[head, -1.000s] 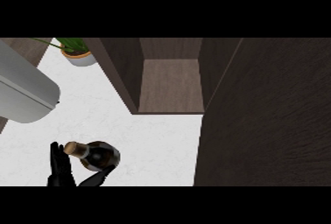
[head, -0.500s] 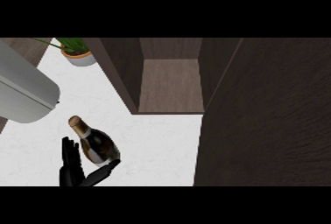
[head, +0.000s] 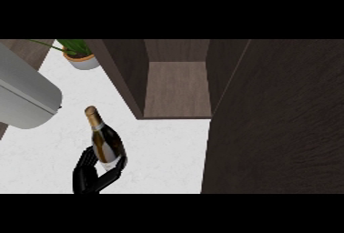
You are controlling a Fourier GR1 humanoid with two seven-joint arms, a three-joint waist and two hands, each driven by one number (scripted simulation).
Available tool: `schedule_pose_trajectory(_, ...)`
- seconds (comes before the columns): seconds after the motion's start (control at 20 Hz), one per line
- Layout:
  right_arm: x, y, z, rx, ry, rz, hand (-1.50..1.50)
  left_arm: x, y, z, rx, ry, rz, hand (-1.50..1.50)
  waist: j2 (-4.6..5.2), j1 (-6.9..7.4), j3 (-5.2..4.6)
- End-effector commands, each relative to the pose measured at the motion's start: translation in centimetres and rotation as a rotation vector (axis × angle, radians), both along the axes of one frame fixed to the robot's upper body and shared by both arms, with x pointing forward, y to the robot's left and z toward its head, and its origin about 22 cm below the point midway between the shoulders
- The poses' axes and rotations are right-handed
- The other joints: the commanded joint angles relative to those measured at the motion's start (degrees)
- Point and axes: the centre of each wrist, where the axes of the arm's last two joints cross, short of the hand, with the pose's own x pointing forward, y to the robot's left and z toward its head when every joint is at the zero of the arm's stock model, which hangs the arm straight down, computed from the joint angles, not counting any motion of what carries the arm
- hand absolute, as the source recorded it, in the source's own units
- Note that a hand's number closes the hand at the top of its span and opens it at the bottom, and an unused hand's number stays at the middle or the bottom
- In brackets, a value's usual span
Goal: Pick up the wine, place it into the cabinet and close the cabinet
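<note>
I've got the wine bottle [head: 106, 141] in the lower left of the frame, my left hand [head: 94, 172] curled round its dark lower body, gold-capped neck slanting toward the upper left. Smooth glass: I judge it heavy, rigid, slick and breakable, so holding low on the wide body suits it better than the thin neck. The cabinet [head: 176, 86] stands open at upper centre, a matte wood-grain shelf inside; its tall dark door [head: 275, 123] fills the right. My right hand isn't visible.

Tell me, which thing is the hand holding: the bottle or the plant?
The wine bottle. The hand curls around its lower part, with the neck pointing away, while the potted plant sits far off in the counter's back corner, untouched.
</note>
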Motion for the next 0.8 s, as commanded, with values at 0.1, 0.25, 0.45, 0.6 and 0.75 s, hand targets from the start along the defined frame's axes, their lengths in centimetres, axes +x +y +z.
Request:
schedule_pose_trajectory(0.1,-2.0,0.2,2.3,0.008,-0.057,0.007,-1.50,1.3,-2.8,-1.2,0.062,0.034,-0.014,1.50,0.19,-0.20,-0.22)
schedule_pose_trajectory(0.25,-2.2,-0.1,2.9,0.000,-0.046,0.007,-1.50,0.6,-1.4,-1.5,0.022,-0.028,0.016,1.50,0.16,0.09,-0.19)
schedule_pose_trajectory(0.45,-1.6,0.2,1.5,0.011,-0.030,0.016,-1.50,0.6,3.5,-0.9,-0.012,-0.047,-0.185,1.50,0.14,-0.29,-0.19)
schedule_pose_trajectory(0.6,-0.1,0.1,2.4,0.012,-0.041,0.009,-1.50,-0.1,6.6,-0.4,-0.071,-0.099,-0.286,1.50,0.20,0.12,-0.23)
schedule_pose_trajectory(0.75,-1.6,-0.3,1.7,0.015,-0.030,0.014,-1.50,0.5,6.2,0.8,-0.054,-0.146,-0.328,1.50,0.05,0.27,-0.13)
